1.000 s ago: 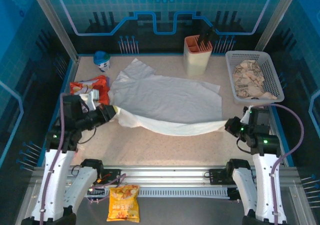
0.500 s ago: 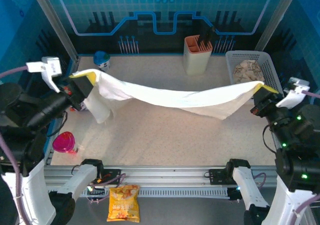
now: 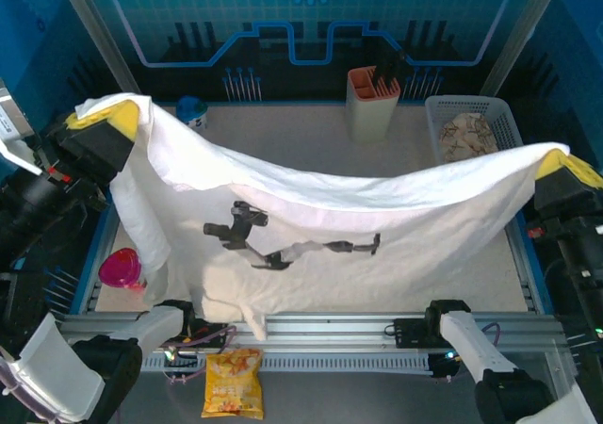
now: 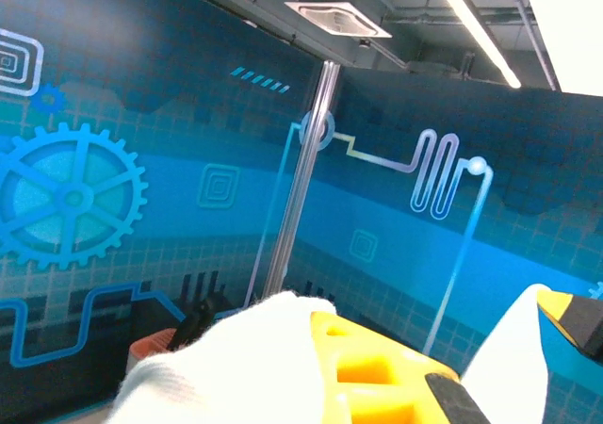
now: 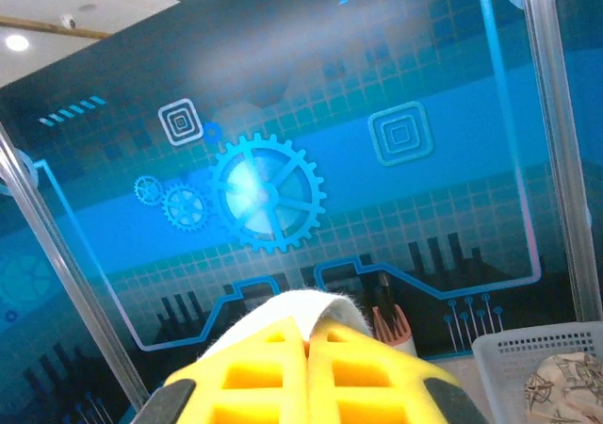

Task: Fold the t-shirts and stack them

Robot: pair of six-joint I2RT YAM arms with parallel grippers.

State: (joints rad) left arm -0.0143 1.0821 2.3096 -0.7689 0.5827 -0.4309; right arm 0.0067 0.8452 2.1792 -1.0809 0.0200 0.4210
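While the left hand (image 3: 105, 124) and right hand (image 3: 563, 171) are clenching the t-shirt (image 3: 405, 221) aloft, spread wide, folding is seemingly just beginning, with stacking not yet done.

- Robotics lab cell, walled in as a work booth.
- Blue wall panels (image 3: 311, 28) printed with gears and circuit traces, on three sides.
- Aluminium frame posts (image 4: 300, 207); extruded rail (image 3: 320, 334) along near edge of speckled tabletop (image 3: 283, 132), arm bases (image 3: 448, 318) bolted on.
- Overhead: ceiling air-conditioning cassette (image 4: 337, 17), strip light (image 4: 471, 24), exposed pipework, as in a large indoor hall.
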